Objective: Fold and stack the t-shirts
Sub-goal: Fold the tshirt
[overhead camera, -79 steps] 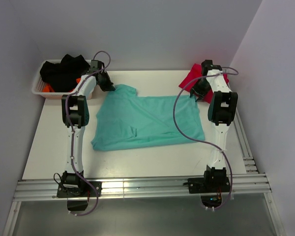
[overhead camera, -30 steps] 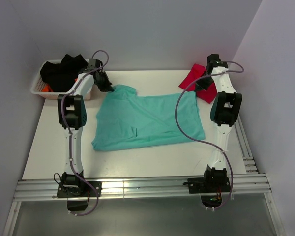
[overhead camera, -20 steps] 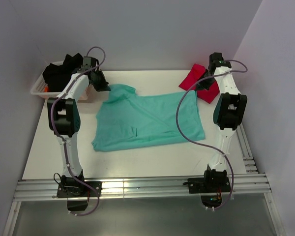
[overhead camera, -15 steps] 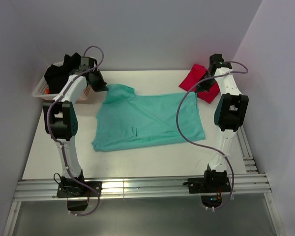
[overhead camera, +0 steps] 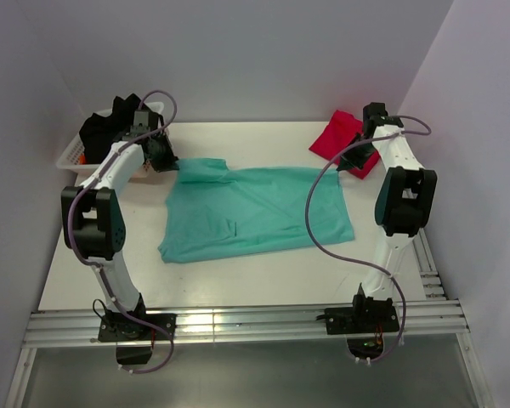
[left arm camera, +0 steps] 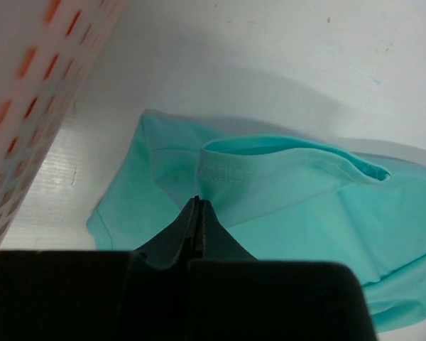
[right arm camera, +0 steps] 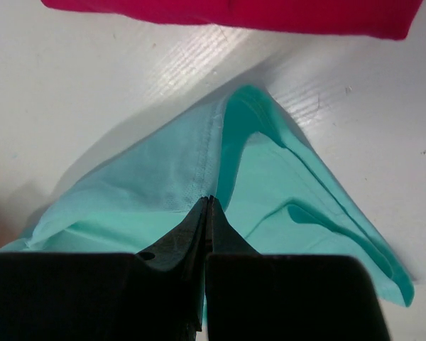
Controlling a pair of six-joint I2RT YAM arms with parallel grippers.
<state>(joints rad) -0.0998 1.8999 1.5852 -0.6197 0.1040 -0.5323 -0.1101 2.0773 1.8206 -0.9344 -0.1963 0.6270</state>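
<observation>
1. Pinching observed at the left gripper (left arm camera: pixel 197 204): both fingers are pressed together on a fold of the teal t-shirt (left arm camera: pixel 305 213), just below its sleeve hem.
2. The right gripper (right arm camera: pixel 208 202) has its fingers closed as well, clamping a stitched hem of the same shirt. The cloth rises to the tips in a tent.
3. The teal t-shirt lies spread across the middle of the table (overhead camera: pixel 238 276), with its two far corners held, one by each arm.
4. The red t-shirt (overhead camera: pixel 331 136) lies at the table's far right corner, just beyond the right gripper and apart from the teal cloth.
5. A white perforated basket (overhead camera: pixel 70 156) stands at the far left, beside the left gripper, with dark clothing (overhead camera: pixel 110 123) inside.
</observation>
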